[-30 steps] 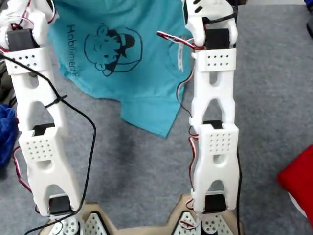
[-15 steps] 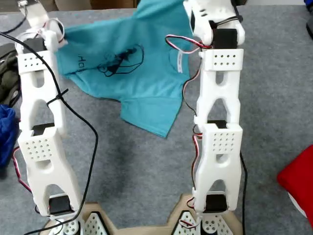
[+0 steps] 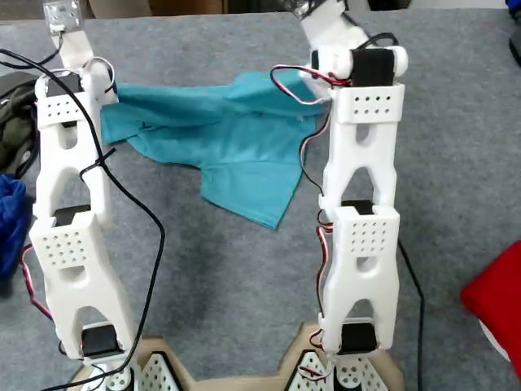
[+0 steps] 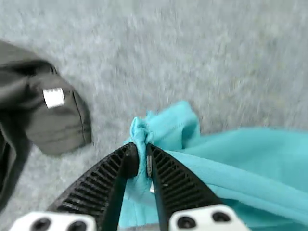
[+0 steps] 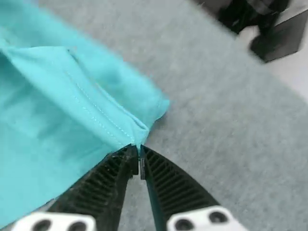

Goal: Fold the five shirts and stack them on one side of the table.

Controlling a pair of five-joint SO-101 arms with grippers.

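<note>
Teal shirt [image 3: 244, 151] stretched between the two tools, the rest trailing onto the grey table [image 3: 456, 147] beneath them. Left tool [image 4: 143, 153] was clenched on a bunched corner; right tool [image 5: 136, 156] pinched a stitched hem corner. Cloth this soft and light would likely sag and slip, so doubled hems looked the surest holds.

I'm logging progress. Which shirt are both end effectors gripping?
The teal shirt: the left end effector and right end effector each pinch its edge. The dark shirt, blue shirt and red shirt lie apart, untouched.
</note>
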